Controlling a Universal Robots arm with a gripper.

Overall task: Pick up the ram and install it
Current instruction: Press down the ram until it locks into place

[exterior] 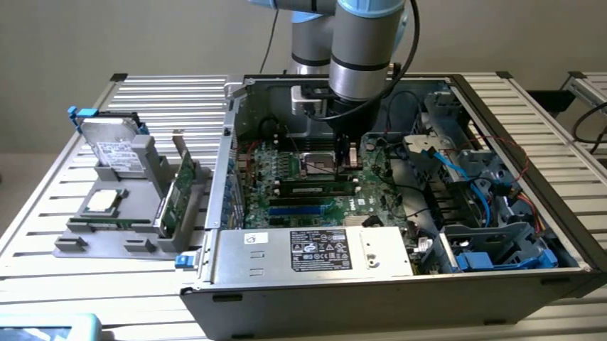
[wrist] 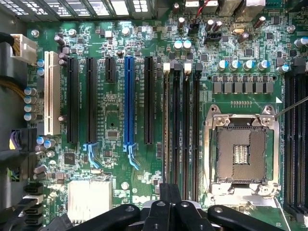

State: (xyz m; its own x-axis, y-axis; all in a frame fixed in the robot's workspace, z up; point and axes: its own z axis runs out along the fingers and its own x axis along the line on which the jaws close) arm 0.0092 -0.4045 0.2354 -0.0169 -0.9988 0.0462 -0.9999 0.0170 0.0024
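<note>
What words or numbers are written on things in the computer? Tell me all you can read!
Black sticker on the silver power box: signs and tiny print, too blurred to read.
White label on the hard drive: too small to read.
Small white sticker on the box: unreadable.
White print on the green motherboard: "DELL"; the rest is too tiny to read.

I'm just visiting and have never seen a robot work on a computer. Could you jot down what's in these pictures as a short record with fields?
Setting: open computer case on a slatted metal table
Robot: one arm reaching down into the case
Gripper: shut, hovering over the memory slots
Ram stick: standing in one of those slots
Motherboard: green, with an empty processor socket beside the memory slots
Outside the case: grey holder with a hard drive and a green expansion card
</note>
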